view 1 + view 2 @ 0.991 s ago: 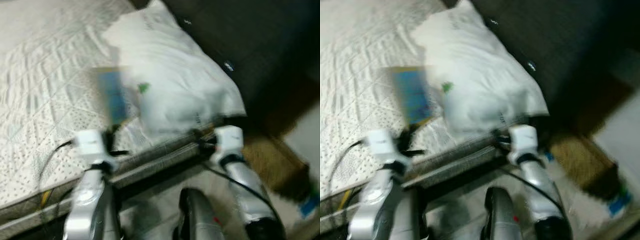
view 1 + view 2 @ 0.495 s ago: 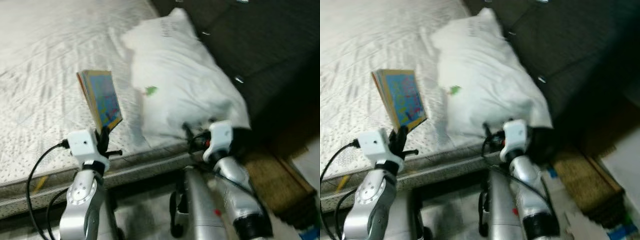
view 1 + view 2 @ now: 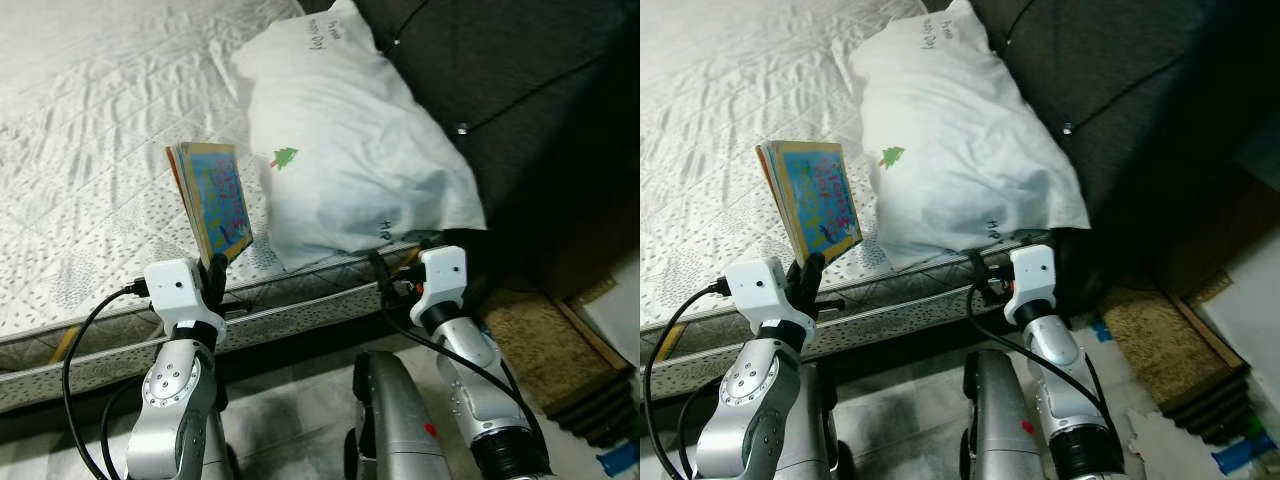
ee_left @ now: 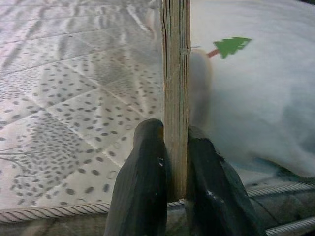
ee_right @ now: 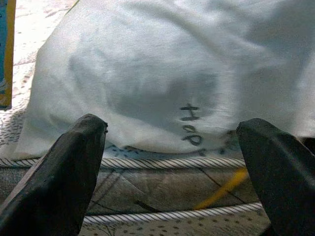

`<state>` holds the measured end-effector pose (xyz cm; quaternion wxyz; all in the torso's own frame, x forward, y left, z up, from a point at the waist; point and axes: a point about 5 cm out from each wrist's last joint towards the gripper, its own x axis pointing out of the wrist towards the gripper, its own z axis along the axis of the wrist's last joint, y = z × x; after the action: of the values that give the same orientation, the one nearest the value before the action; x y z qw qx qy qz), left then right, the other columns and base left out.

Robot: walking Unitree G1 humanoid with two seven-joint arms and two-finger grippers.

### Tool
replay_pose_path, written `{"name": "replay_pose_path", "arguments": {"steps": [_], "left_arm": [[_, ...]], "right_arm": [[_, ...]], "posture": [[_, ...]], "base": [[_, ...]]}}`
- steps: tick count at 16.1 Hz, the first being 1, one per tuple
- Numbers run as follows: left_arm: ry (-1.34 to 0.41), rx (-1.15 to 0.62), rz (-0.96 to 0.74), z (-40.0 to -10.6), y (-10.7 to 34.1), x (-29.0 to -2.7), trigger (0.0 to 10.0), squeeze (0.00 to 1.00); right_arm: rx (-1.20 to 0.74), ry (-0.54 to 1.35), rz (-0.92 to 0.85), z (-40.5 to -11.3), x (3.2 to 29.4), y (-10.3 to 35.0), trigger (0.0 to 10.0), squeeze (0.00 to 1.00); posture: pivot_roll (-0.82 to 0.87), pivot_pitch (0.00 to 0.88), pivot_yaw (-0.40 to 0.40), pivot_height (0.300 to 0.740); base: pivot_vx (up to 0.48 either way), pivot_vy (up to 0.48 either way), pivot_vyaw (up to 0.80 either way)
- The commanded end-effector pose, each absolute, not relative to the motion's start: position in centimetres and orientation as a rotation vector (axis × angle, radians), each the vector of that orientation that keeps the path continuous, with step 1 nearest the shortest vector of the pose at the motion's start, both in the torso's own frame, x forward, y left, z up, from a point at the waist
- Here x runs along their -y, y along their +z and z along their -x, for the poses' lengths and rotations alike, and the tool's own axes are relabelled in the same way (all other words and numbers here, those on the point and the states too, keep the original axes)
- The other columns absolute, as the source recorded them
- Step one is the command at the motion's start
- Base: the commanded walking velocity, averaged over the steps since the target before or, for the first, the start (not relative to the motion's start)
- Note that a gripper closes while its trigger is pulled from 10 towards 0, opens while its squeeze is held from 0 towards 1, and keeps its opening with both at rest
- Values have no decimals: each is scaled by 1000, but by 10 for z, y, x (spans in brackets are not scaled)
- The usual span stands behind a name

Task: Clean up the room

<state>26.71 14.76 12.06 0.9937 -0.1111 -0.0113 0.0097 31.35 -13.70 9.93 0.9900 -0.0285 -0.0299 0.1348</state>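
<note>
- Across a bare quilted mattress (image 3: 90,150), white with a dotted diamond stitch and rope-like piping along its edge, the robot stands at the bedside, both silver arms raised toward the bed.
- At 12 o'clock from the robot a white pillow (image 3: 350,150) lies on the mattress, printed with a small green tree (image 3: 286,157) and dark handwritten letters near its lower corner.
- At 1 to 2 o'clock a dark, button-tufted headboard (image 3: 500,90) rises just beside the pillow; a brown woven mat (image 3: 540,350) lies on the pale floor at 2 o'clock.
- At 10 o'clock the left gripper (image 4: 174,162) holds a thin children's book (image 3: 212,198) upright over the mattress edge, its two black fingers (image 4: 142,162) clamped on the lower edge, one on each side.
- The book's cover is bright blue with multicoloured lettering and a yellow-orange border; seen edge-on from the left wrist, its pages make a narrow tan stack. It stands just beside the pillow, apart from it.
- At 1 o'clock the right gripper (image 5: 172,167) hovers at the mattress edge below the pillow's lettered corner, its fingers (image 5: 64,177) spread wide with nothing between them.
</note>
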Motion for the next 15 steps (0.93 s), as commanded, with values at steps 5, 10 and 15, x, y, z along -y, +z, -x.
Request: {"name": "replay_pose_path", "arguments": {"steps": [5, 10, 15], "left_arm": [[73, 63, 319, -270, 126, -157, 10000, 0], [-6, 8, 539, -279, 137, -140, 10000, 0], [-159, -114, 712, -271, 151, -115, 10000, 0]], "right_arm": [[61, 286, 61, -311, 137, 98, 10000, 0], [50, 257, 80, -311, 150, 97, 10000, 0], [41, 253, 85, -311, 151, 95, 10000, 0]], "posture": [[-54, 182, -35, 480], [-63, 192, -41, 480], [-57, 202, -47, 480]], "base": [[0, 0, 0], [0, 0, 0], [0, 0, 0]]}}
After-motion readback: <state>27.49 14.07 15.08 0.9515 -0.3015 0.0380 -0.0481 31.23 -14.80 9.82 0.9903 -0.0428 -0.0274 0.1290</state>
